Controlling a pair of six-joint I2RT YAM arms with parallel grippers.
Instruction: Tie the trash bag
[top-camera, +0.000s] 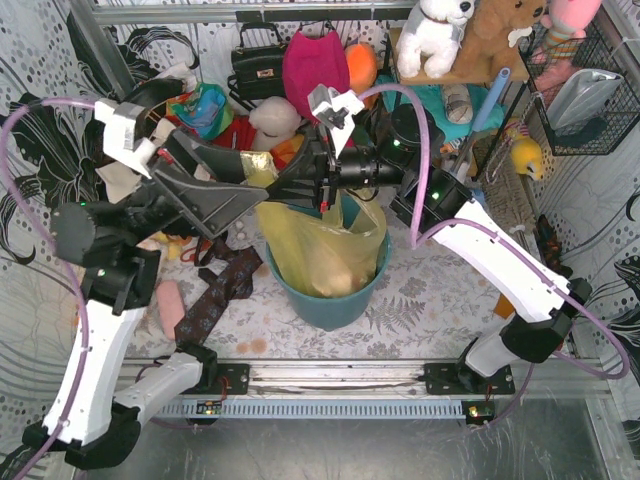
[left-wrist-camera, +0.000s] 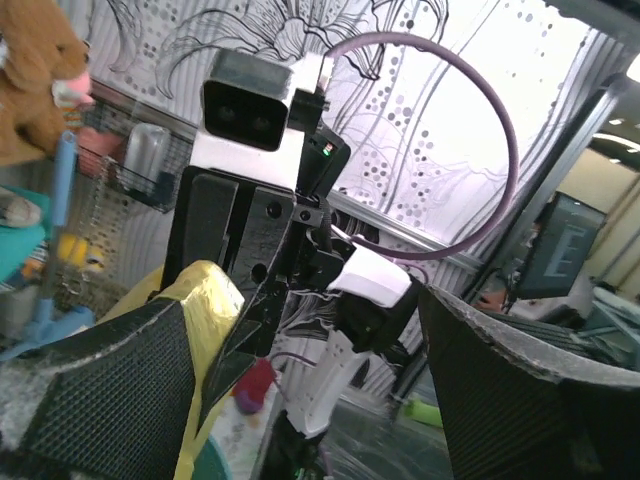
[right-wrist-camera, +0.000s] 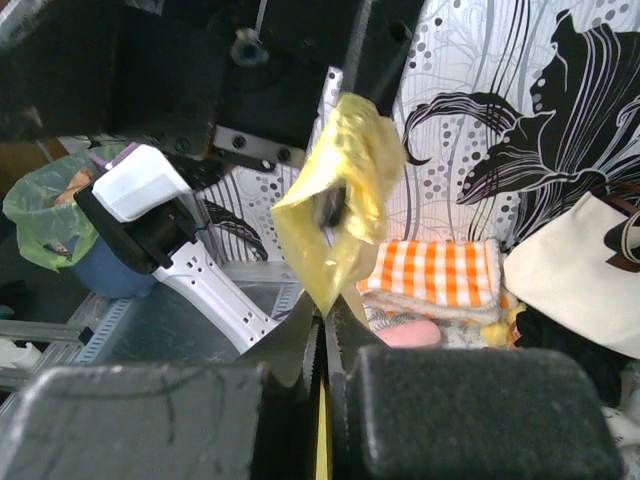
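Right, the trash bag (top-camera: 320, 250) sat inside the round blue bin (top-camera: 330, 308) in the middle of the table (top-camera: 425, 300). Its yellow plastic was draped over the rim and something pale showed through it. One strip of the bag's top was drawn up and to the left, above the bin, and both arms met at that strip.

The right gripper (right-wrist-camera: 323, 325) came in from the right. Its own camera showed its two fingers pressed flat together, with a sliver of yellow plastic pinched between them. Just beyond the tips, the strip rose in a folded loop against the dark body of the other arm.

The left gripper (top-camera: 255, 188) reached across from the left with its fingers spread wide, gripping nothing. In its own camera, the yellow strip lay against the inner edge of the finger (left-wrist-camera: 110, 400) at the left of that view. The other finger (left-wrist-camera: 520, 400) stood well apart from the plastic.

A dark patterned tie (top-camera: 215, 295) lay on the table just left of the bin. At the back were a black handbag (top-camera: 262, 65) and a white plush dog (top-camera: 432, 35). An orange checked cloth (right-wrist-camera: 430, 275) showed behind the loop in the right wrist view.
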